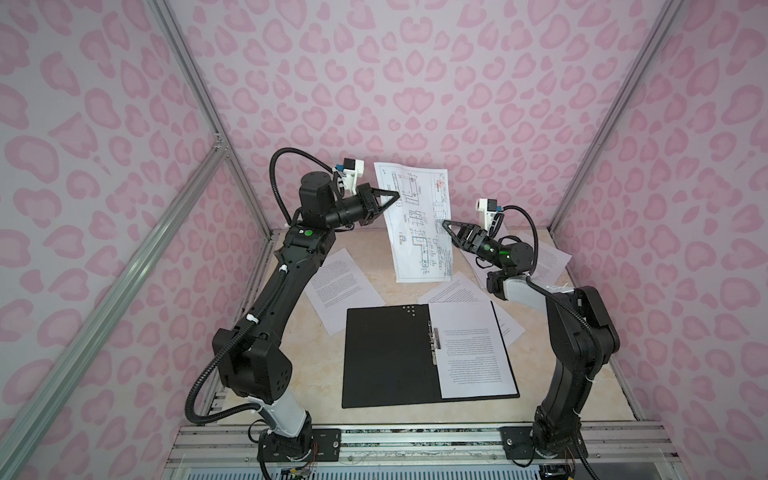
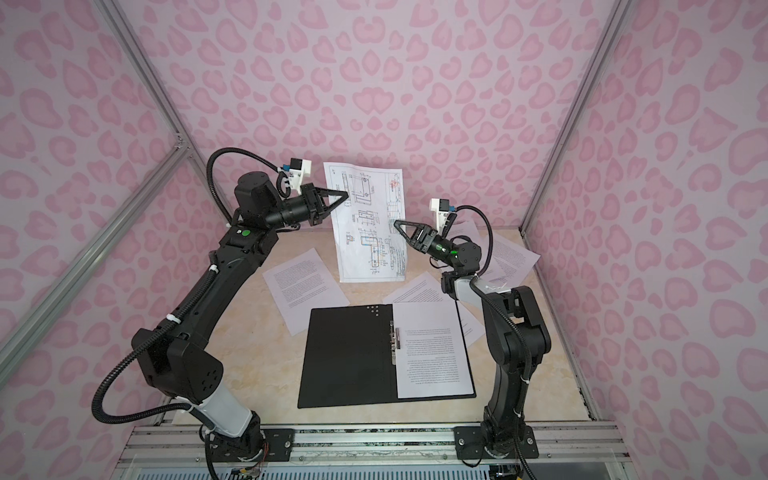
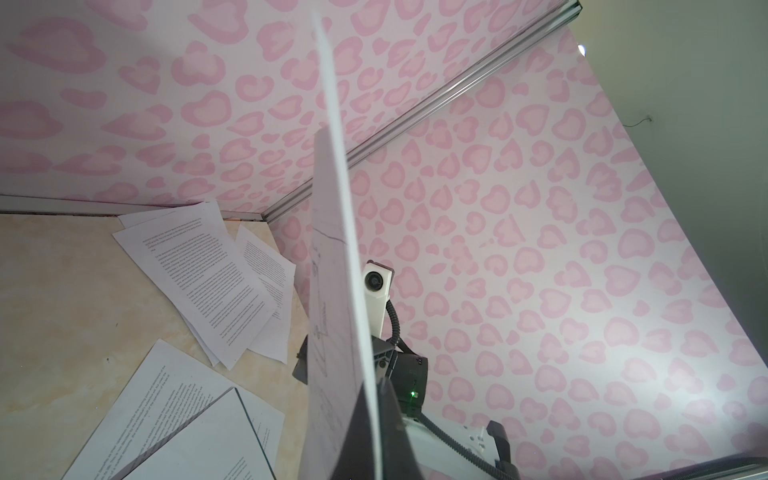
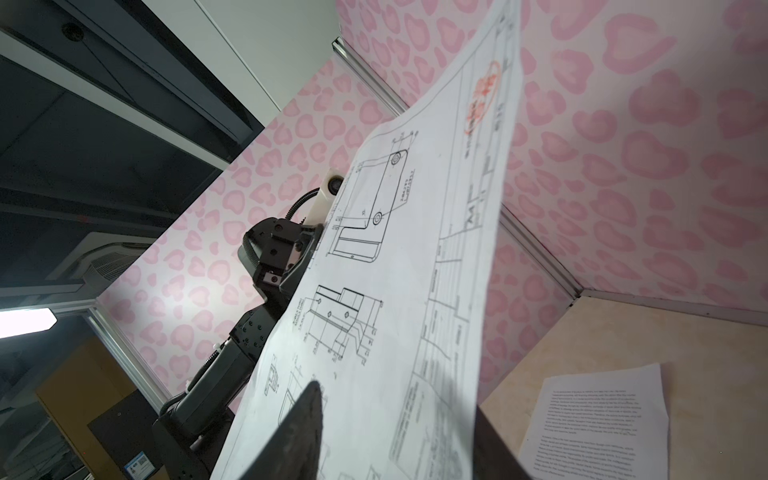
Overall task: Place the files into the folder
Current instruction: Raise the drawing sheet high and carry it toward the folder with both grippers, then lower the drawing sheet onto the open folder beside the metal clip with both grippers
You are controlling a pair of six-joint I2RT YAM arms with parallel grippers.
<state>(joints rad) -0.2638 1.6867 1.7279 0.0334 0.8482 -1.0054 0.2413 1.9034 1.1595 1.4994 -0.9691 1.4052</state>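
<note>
left gripper (image 1: 397, 194) clamps drawing sheet (image 1: 417, 249) | right gripper (image 1: 445, 224) at edge, grip unclear

Soft even light, bent edges, blurry wrist-view foregrounds.

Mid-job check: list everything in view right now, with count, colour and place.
drawing sheet: one, white with black line drawings, held upright above the table's back
folder: one, black inside, open flat at front centre
spine clip: one, silver, folder's middle
filed sheet: one, white with text, on the folder's right half
loose text sheets: several, white, left of the folder, behind its right side, back right corner; overlaps hide the count
table: one, beige
walls: pink patterned, around the table
left gripper: black, shut on the drawing sheet's left edge
right gripper: black, at its right edge; grip unclear
</note>
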